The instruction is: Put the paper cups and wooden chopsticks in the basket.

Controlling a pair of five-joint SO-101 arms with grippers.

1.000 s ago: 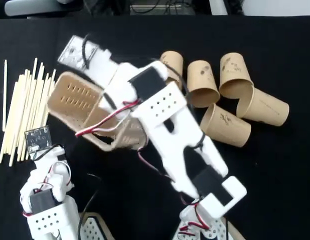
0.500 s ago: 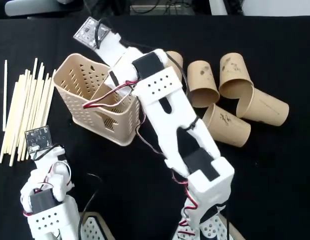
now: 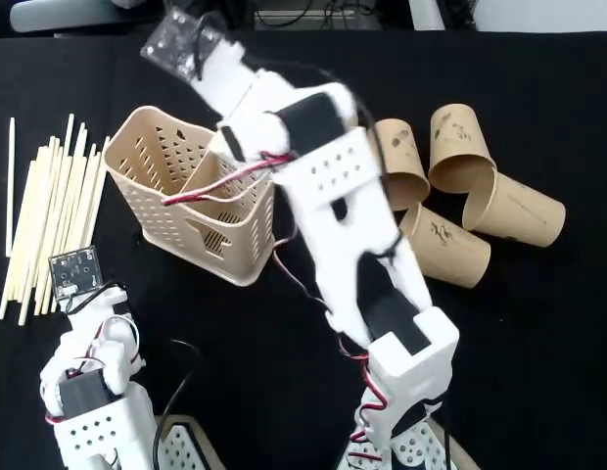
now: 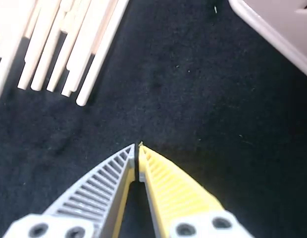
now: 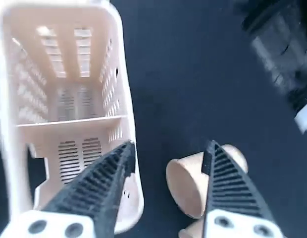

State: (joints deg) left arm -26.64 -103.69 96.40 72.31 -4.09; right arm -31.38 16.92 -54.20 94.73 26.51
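Black fingers (image 5: 106, 188) of right gripper (image 5: 171, 145) spread wide, nothing pinched. One tip over the basket (image 5: 125, 99) wall, other tip over a cup (image 5: 185, 186). Cup on its side on the cloth (image 5: 193, 74), just beside the basket, on the side away from the chopsticks (image 3: 49, 206). Mouth turned toward the basket. Long axis apparently nearer along the finger gap than across it, so likely a wrist roll before closing, else a mouth-to-base pinch and a crushed rim. Basket mouth up, no cup seen inside.

Farther out, high view: other cups (image 3: 441, 245) lying clustered beyond the right arm (image 3: 333, 196), well apart from the basket.

Left gripper (image 4: 137, 148): fingers pressed together, empty, over bare cloth. Chopstick ends just ahead of the tips, long axes running on away from them. Would need opening, then a turn across the sticks.

Left arm (image 3: 88, 392) nearer the chopsticks, right arm nearer the cups.
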